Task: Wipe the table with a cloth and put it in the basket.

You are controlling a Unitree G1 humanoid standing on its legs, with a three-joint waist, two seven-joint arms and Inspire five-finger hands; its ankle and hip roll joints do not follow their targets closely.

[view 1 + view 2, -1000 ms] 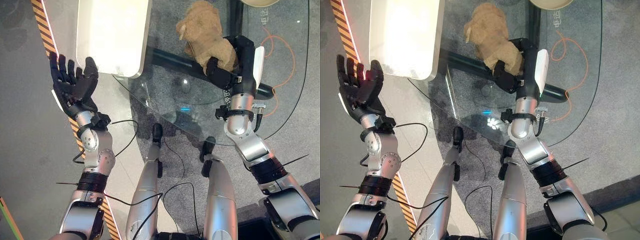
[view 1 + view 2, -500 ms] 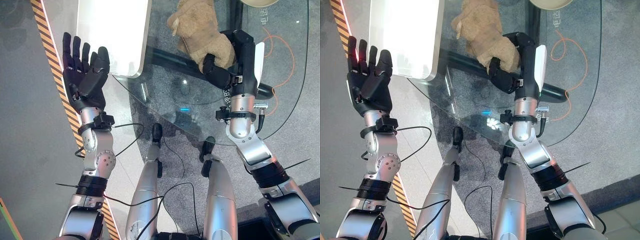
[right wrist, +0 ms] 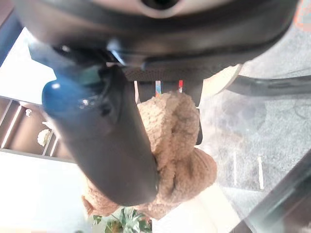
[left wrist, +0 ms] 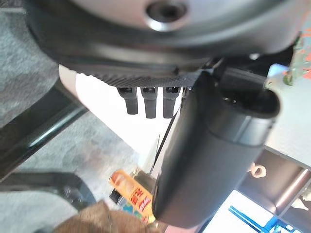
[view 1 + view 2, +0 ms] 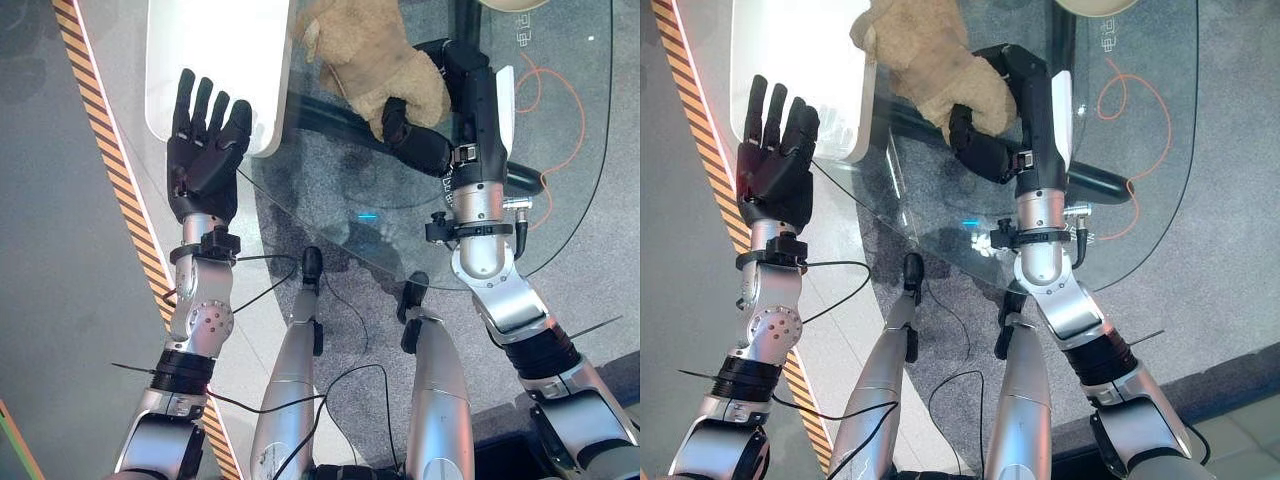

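Tan cloth (image 5: 375, 60) held above the glass table (image 5: 560, 210).
Right hand (image 5: 440, 120) clamps it; left hand (image 5: 205, 150) spread flat.

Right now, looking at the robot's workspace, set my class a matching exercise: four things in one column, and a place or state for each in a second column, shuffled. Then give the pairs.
Column 1
1. left robot hand
2. right robot hand
3. tan cloth
4. orange cord

Column 2
A. seen looping under the glass table
B. bunched up above the glass, gripped
C. raised, fingers straight, holding nothing
D. fingers curled round the cloth

Pairs: 1-C, 2-D, 3-B, 4-A
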